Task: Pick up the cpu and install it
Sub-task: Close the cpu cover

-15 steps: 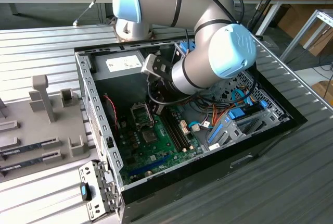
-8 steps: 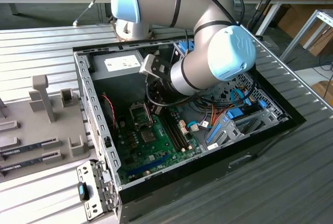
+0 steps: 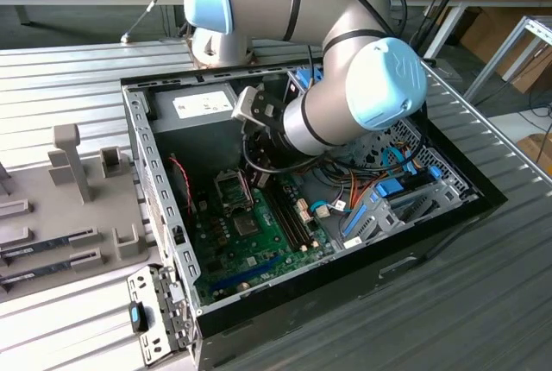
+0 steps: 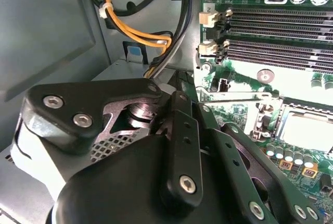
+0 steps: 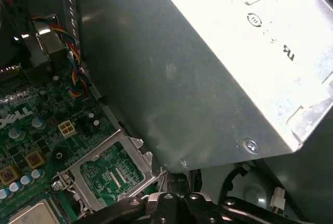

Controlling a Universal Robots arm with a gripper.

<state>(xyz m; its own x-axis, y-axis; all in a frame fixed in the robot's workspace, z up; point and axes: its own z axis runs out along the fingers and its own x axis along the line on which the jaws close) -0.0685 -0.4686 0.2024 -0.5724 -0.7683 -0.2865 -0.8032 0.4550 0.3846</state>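
The cpu [image 4: 308, 130] is a pale silver square lying flat in the motherboard socket [image 3: 233, 188], with its corner [image 5: 30, 216] also in the first wrist view. The socket's metal retention frame [image 5: 104, 168] is swung open beside it. My gripper [image 3: 259, 145] hangs inside the open computer case, just above the board, between the socket and the power-supply box. Its black linkage [image 4: 177, 146] fills the near part of the second wrist view, a short way from the cpu. Nothing shows in its grasp.
The grey power-supply box [image 5: 208, 78] stands close beside the gripper. Long memory slots [image 4: 281, 31] run past the socket. Orange and black cables [image 4: 135, 31] hang near the case wall. A drive cage [image 3: 388, 203] takes the exterior view's right. A grey fixture tray [image 3: 69, 207] lies outside the case.
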